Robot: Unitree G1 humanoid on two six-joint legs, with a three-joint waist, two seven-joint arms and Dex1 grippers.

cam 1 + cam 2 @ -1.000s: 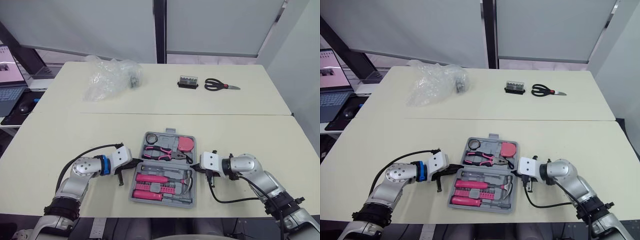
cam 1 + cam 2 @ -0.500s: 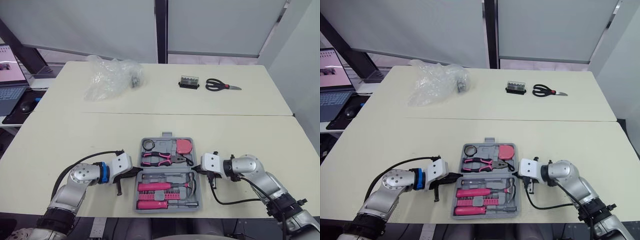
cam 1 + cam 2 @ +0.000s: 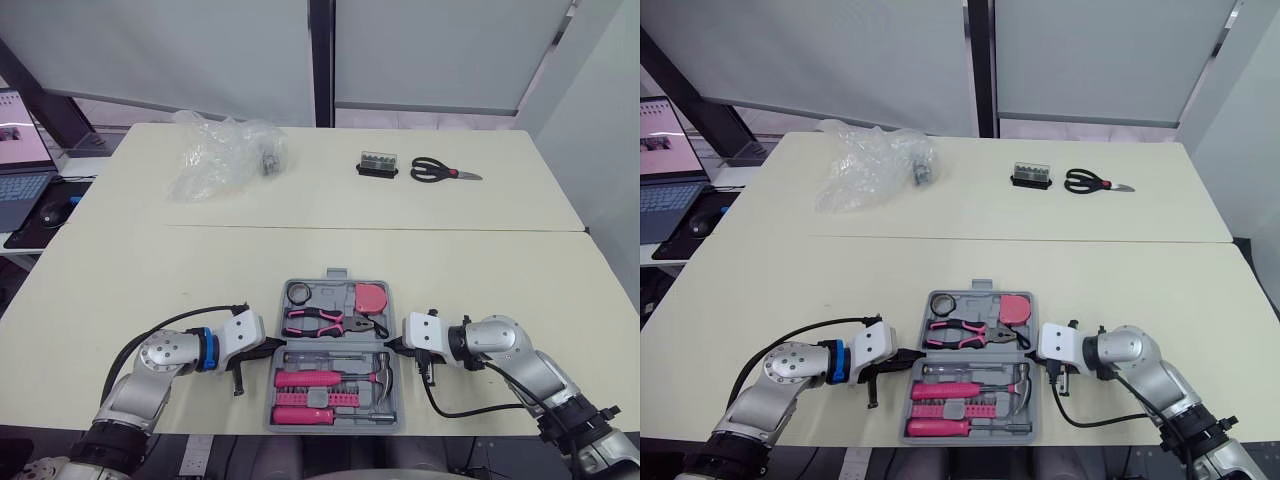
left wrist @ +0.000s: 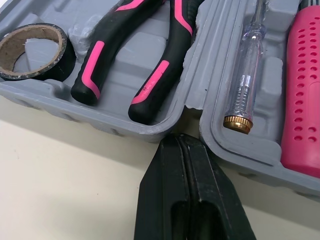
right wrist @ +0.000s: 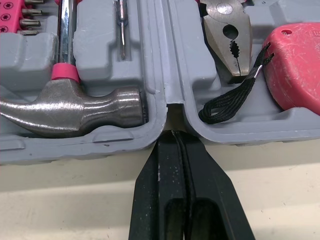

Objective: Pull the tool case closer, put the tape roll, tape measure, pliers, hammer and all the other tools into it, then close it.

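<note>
The tool case is seen lying open on the table, its near rim right at the table's front edge, btw. the two hands. The left hand is pressed together, nothing held, its tip set at the hinge gap on the case's left side. The right hand is likewise pressed together w/ nothing in it, tip at the hinge notch on the right side.

The tape roll, pliers and tape measure are seated in the far half. The hammer and a tester screwdriver are seated in the near half.

Risks, as judged:
- If the case is pulled any closer, it could be tipped off the front edge, since almost no table is left in front of it.
- The case is only nudged at the hinge, not gripped, so a tip could slip out and the case be skewed.
- The scissors and the small bit holder lie on the far part of the table, well apart from the case. If the case is closed now, they would be left out. Whether a tool lies in the plastic bag cannot be told.
- The tape measure's black cord is looped near the tray wall by the hinge and could be pinched at closing.
- If the far half is folded over, loosely seated items, esp. the tape roll, may drop out.
</note>
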